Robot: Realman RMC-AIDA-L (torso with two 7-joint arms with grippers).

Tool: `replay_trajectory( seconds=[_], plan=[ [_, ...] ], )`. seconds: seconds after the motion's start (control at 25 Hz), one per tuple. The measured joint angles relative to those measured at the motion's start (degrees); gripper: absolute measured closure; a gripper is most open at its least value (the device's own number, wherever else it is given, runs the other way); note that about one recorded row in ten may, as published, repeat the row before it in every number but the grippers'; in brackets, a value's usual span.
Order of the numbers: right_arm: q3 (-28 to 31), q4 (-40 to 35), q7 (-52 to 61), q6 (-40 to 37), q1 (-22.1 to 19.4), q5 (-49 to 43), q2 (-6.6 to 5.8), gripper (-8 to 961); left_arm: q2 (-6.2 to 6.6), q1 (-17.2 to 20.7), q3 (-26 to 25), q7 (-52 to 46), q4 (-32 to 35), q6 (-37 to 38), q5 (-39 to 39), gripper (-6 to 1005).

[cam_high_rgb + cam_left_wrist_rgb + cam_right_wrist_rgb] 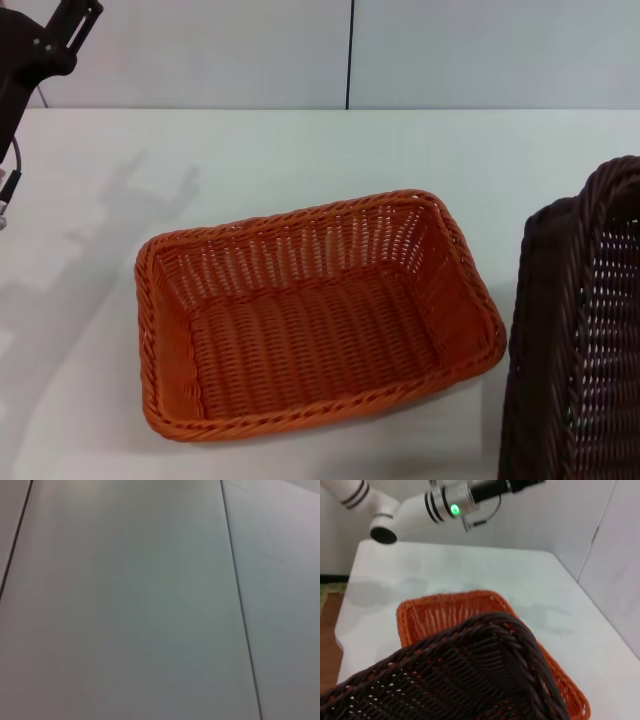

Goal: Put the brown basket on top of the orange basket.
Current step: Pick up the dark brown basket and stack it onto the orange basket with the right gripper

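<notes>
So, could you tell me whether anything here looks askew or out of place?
Only the brown basket: it is tipped steeply on the robot's right, beside the orange basket, not flat on the table. That fits being carried. The orange basket sits level and looks undamaged.

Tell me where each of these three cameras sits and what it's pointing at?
Head view: from the robot's head, down at the orange basket on the white table; left arm at the edge.
Left wrist view: faces only a blank panelled wall; no body parts.
Right wrist view: over the lifted brown basket; left arm opposite.
Head and right wrist views share both baskets.
</notes>
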Motion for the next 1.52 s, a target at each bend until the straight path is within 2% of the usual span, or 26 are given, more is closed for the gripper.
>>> replay_trajectory(
  seconds=[0.24, 0.48, 0.6, 0.72, 1.04, 1.28, 1.52],
  plan=[
    [1.05, 2.66, 0.71, -0.21, 0.55, 3.71, -0.60, 789, 0.06, 0.01, 0.00, 0.07, 0.00, -1.22, -0.55, 186],
    [0.91, 9.00, 2.10, -0.38, 0.25, 13.95, -2.25, 788, 0.17, -0.24, -0.19, 0.10, 0.05, -1.41, -0.55, 186],
    [0.81, 10.57, 2.47, -0.05, 0.06, 16.81, -2.26, 788, 0.25, -0.57, -0.47, 0.15, 0.13, -2.37, -0.55, 186],
    [1.39, 11.38, 2.71, 0.96, 0.41, 18.09, -0.81, 788, 0.27, -1.08, -0.51, 0.17, 0.26, -3.74, -0.54, 186],
    [0.92, 12.08, 1.08, 5.44, 0.31, 22.79, 5.22, 788, 0.26, -2.52, -0.11, 2.01, 0.32, -5.71, -0.09, 186],
    [1.13, 14.36, -0.91, 8.15, -0.46, 26.02, 8.40, 789, 0.26, -3.21, 0.25, 3.11, 0.09, -7.14, 0.04, 186],
    [0.62, 19.04, -6.38, 12.70, -3.97, 33.61, 12.13, 789, 0.26, -3.42, 0.52, 3.14, 0.25, -8.31, 0.05, 186]
  ],
)
